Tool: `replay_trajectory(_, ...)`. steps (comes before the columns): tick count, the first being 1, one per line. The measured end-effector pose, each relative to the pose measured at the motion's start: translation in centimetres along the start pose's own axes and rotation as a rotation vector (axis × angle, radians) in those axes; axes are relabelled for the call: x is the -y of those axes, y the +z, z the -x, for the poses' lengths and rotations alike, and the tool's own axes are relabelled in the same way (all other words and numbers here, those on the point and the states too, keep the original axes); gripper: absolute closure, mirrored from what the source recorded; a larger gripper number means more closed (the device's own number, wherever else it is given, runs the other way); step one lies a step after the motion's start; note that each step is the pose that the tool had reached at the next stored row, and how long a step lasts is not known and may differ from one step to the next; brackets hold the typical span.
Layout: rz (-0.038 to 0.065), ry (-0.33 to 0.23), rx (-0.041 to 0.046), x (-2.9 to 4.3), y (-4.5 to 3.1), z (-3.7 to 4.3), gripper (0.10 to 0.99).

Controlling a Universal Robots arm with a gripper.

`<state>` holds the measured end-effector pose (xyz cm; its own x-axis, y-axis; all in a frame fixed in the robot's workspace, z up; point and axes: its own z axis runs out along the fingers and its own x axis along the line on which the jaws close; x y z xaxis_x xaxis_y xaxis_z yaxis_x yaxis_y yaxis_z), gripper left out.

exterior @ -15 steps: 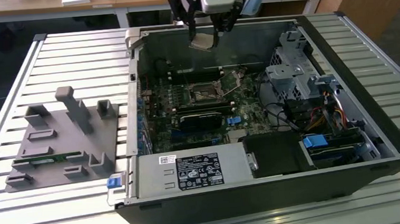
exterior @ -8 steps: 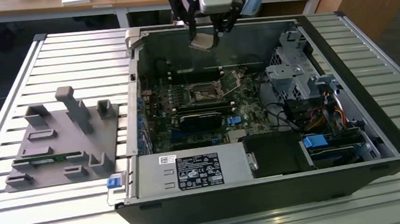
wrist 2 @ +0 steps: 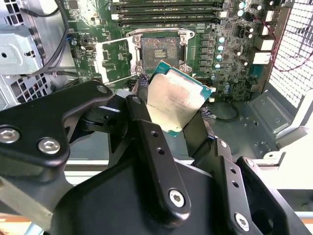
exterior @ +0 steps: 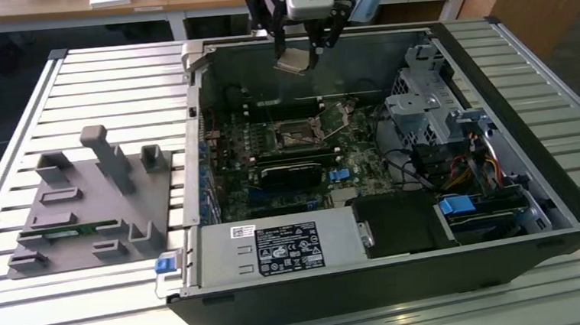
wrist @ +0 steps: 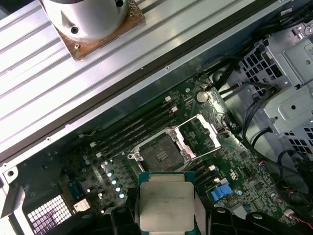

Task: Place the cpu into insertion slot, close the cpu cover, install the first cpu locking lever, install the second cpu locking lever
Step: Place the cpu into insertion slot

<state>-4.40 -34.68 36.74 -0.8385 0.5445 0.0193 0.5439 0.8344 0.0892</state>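
Note:
My gripper [exterior: 298, 54] hangs above the back of the open computer case, shut on the cpu [exterior: 292, 61], a flat square chip with a dull silver top. In the second wrist view the cpu [wrist 2: 173, 98] [wrist: 166, 200] sits tilted between the black fingers [wrist 2: 146, 127], held by two opposite edges. The insertion slot [exterior: 296, 135] [wrist 2: 159, 49] [wrist: 161, 154] lies bare on the green motherboard, well below the chip. The cpu cover [wrist 2: 115, 58] [wrist: 205, 132] is swung open beside the slot. A thin locking lever [exterior: 344, 120] sticks up next to the slot.
Drive cage [exterior: 429, 107] and cables fill the case on the exterior view's right. The power supply [exterior: 275, 248] sits at the front. A black module [exterior: 291, 174] lies in front of the slot. A grey fixture [exterior: 88, 199] stands on the slatted table at the exterior view's left.

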Motion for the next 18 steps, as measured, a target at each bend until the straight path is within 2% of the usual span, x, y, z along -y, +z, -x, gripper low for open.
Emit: replay_trajectory(18,0.001,0.072,0.0065,0.02,0.05,-0.03,0.549)
